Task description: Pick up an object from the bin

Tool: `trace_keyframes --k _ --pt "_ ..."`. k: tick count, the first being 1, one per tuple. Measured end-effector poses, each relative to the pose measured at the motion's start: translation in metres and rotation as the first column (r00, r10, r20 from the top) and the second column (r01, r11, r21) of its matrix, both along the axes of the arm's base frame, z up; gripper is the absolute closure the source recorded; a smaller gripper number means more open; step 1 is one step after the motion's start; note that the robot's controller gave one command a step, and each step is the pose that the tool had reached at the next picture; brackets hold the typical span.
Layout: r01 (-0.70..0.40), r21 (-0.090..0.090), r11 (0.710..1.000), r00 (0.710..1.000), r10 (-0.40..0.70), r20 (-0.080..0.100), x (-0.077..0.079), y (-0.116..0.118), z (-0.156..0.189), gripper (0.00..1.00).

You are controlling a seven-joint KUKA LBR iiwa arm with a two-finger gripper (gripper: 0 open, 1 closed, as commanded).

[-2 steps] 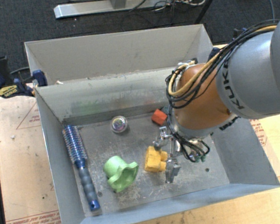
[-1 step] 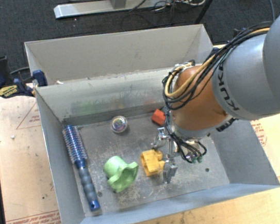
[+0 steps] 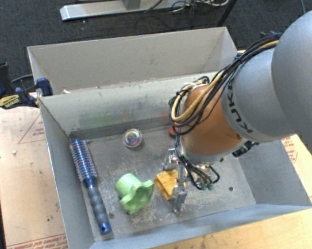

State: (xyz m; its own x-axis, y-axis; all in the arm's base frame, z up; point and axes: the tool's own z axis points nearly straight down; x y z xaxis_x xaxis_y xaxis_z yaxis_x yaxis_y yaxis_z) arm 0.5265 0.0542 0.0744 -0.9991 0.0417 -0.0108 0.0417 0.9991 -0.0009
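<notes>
My gripper (image 3: 175,180) is down on the bin floor at the front middle, open. One fingertip (image 3: 177,201) rests near the front wall and the other (image 3: 173,160) lies farther back. A small yellow block (image 3: 165,184) sits in the gap between them, sticking out to the left. I cannot tell whether either finger touches it. A light green plastic piece (image 3: 133,191) with a round collar lies just left of the yellow block.
A blue hairbrush (image 3: 90,183) lies along the left wall, handle toward the front. A small round silvery thing (image 3: 132,138) rests near the back wall. A bit of something orange-red (image 3: 171,130) peeks out behind the arm's orange cover and cables.
</notes>
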Motion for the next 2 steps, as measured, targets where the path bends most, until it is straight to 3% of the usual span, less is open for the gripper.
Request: trace_keyframes --k 1,2 --pt "0.0 0.003 1.0 1.0 0.0 0.006 0.001 0.001 0.002 1.0" --pt "-0.105 0.001 0.994 0.994 0.105 0.001 0.013 -0.006 0.159 1.0"
